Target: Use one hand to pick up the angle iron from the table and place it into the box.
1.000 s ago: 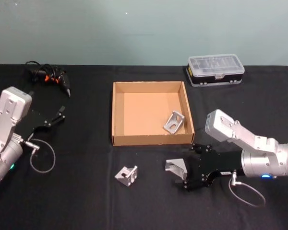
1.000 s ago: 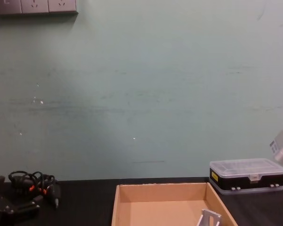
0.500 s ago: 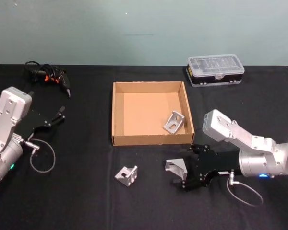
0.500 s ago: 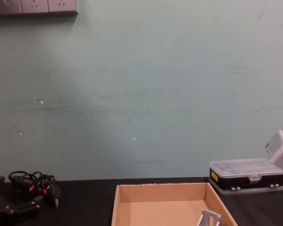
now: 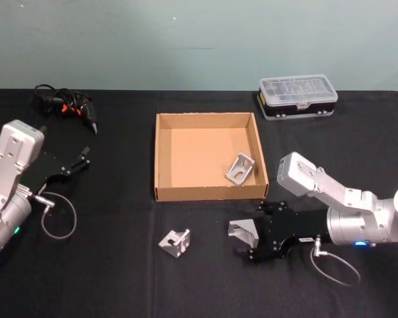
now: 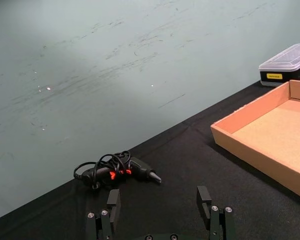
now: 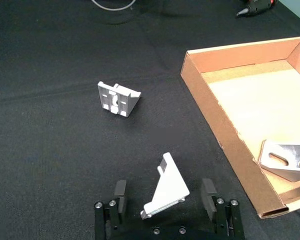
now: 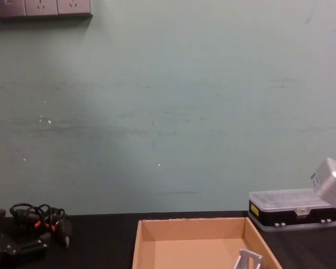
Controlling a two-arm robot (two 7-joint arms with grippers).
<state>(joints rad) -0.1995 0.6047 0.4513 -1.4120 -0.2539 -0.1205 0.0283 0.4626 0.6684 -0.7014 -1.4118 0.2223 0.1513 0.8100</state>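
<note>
Three angle irons, one box (image 5: pixel 208 193), one plastic case (image 5: pixel 297 96) and one corded hand tool (image 5: pixel 69 106) share the black bench (image 5: pixel 119 278); the first angle iron (image 5: pixel 241 168) lies inside the box by its right wall; the second angle iron (image 5: pixel 175 241) sits on the bench in front of the box's left corner; the third angle iron (image 5: pixel 239 230) stands on the bench just before the box's right corner, between the spread fingers of the right tool (image 5: pixel 251 230), which flank it without touching; the left tool (image 6: pixel 158 202), also spread, is parked far left; since half a second ago the right arm has edged slightly toward the third angle iron, which has not moved, nor has the left arm.
</note>
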